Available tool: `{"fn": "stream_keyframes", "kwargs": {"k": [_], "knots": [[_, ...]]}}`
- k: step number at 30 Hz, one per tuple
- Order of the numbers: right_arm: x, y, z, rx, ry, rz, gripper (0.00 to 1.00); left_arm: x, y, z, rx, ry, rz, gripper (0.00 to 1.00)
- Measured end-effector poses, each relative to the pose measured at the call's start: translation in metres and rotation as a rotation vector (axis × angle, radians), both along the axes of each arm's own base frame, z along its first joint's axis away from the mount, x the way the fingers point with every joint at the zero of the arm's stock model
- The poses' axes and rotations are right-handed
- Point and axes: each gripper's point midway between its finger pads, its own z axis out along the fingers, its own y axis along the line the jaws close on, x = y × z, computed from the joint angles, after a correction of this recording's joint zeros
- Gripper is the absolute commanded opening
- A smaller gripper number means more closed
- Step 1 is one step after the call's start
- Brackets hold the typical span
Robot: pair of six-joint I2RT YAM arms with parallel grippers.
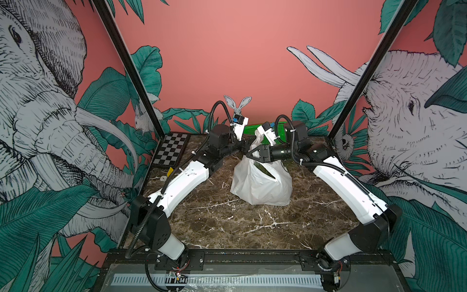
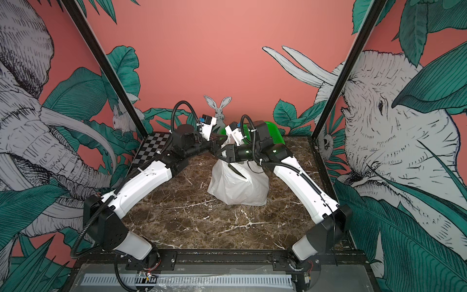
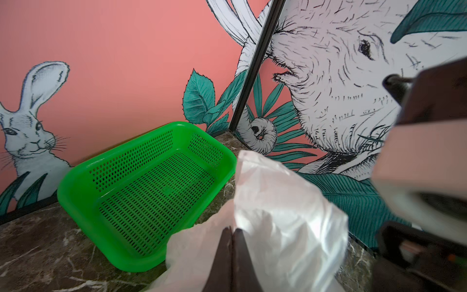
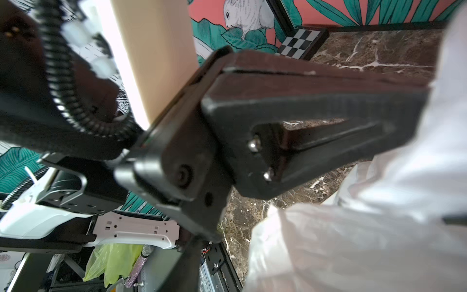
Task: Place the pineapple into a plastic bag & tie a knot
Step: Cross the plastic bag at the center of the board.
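Observation:
The white plastic bag (image 1: pixel 262 187) (image 2: pixel 240 188) stands upright mid-table. The pineapple (image 1: pixel 264 170) shows only as a dark green patch through a gap in the bag's side. My left gripper (image 1: pixel 254 139) (image 3: pixel 232 231) is shut on the bag's raised top film, which lies around its pressed-together fingers. My right gripper (image 1: pixel 248 154) (image 2: pixel 218 155) hangs just in front of and below the left one, against the bag's upper part. It is open: in the right wrist view one finger (image 4: pixel 188 255) stands well to the side and bag film (image 4: pixel 353 240) covers the other. The knot is out of view.
A green perforated basket (image 1: pixel 250 129) (image 3: pixel 83 177) sits empty behind the bag by the back wall. A checkerboard (image 1: pixel 171 149) lies at the back left corner. The marble table (image 1: pixel 240 222) has black frame posts at both back corners. The two arms nearly cross above the bag.

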Motion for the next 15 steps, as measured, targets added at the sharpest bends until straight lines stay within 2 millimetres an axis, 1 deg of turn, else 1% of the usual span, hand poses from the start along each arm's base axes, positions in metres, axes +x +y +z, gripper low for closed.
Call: {"fn": "stream_keyframes", "kwargs": {"k": [3,5,8,10,15], "knots": [[0.002,-0.004,-0.003,-0.018,-0.004,-0.009,0.66,0.000,0.000,-0.001,0.007,0.000,0.006,0.00],[0.001,-0.007,-0.002,-0.029,-0.007,-0.015,0.69,-0.001,-0.001,-0.002,0.008,0.000,0.002,0.00],[-0.004,-0.016,0.001,-0.056,-0.010,-0.028,0.72,-0.003,-0.003,-0.001,0.008,0.000,-0.004,0.00],[-0.010,-0.024,0.006,-0.069,-0.017,-0.034,0.73,-0.003,-0.003,-0.002,0.008,0.001,-0.006,0.00],[-0.027,-0.044,0.033,-0.084,-0.068,-0.054,0.74,-0.004,-0.005,-0.001,0.007,-0.001,-0.009,0.00]]}}
